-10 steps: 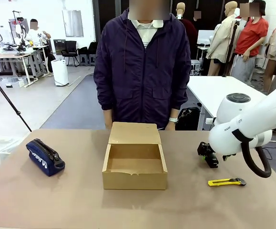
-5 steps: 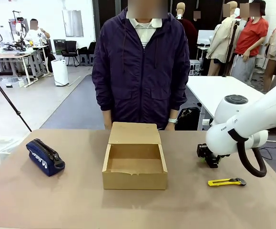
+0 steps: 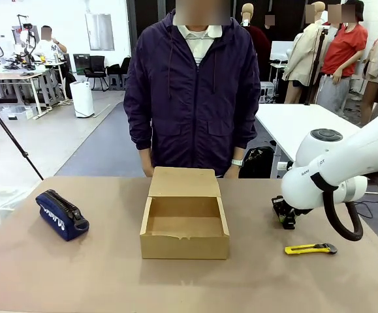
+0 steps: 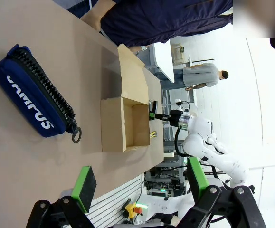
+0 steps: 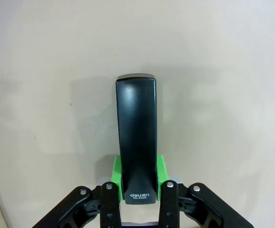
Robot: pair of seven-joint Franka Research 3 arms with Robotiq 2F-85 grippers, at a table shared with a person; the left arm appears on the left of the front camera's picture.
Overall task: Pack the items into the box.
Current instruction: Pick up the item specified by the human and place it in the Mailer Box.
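Observation:
In the right wrist view a black chunky gadget (image 5: 137,128) lies on the table, and the green pads (image 5: 117,175) of my right gripper (image 5: 138,180) press against both of its sides, so the gripper is shut on it. From the front, that gripper (image 3: 284,212) sits low on the table right of the box (image 3: 184,248). The tan box stands open in the middle, its lid flap leaning back toward the person. A yellow-and-black utility knife (image 3: 311,248) lies near the right front. My left gripper (image 4: 141,183) hangs open above the table's left end.
A navy zip pouch (image 3: 61,214) with white lettering lies at the left, out ahead of my left gripper (image 4: 33,97). A person in a dark jacket stands at the far edge behind the box. Bare tabletop stretches between pouch and box.
The right gripper's jaws have come together around the black gadget. The right arm shifted only slightly. The left arm, box, knife and pouch stayed put.

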